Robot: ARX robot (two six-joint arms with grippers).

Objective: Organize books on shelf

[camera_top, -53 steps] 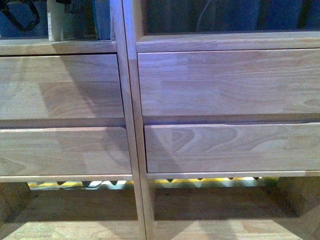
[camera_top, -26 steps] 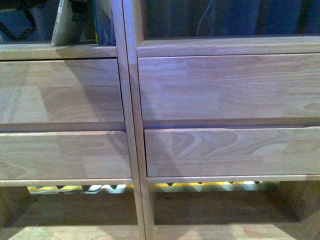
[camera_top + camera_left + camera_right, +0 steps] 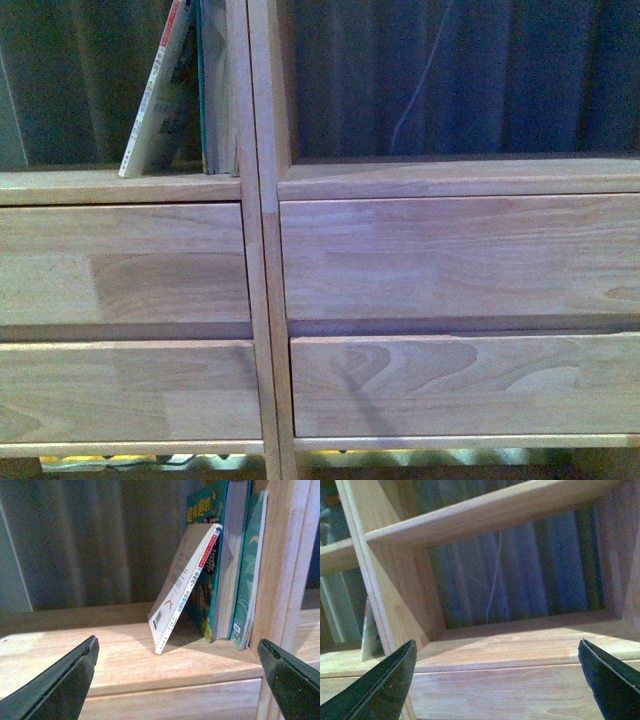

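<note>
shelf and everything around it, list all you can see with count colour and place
shelf: one, pale wood, two columns, fills the front view
drawer fronts: four, pale wood, two stacked in each column under the cubbies
white book: one, white with a red spine, left cubby, leaning against the other books
upright books: two at least, teal-green covers, left cubby, standing against the middle post
curtain: one, dark bluish, behind the open cubbies
right cubby: one, pale wood, no books seen in it
left gripper: one, dark fingers, open, facing the left cubby
right gripper: one, dark fingers, open, facing the right cubby
</note>
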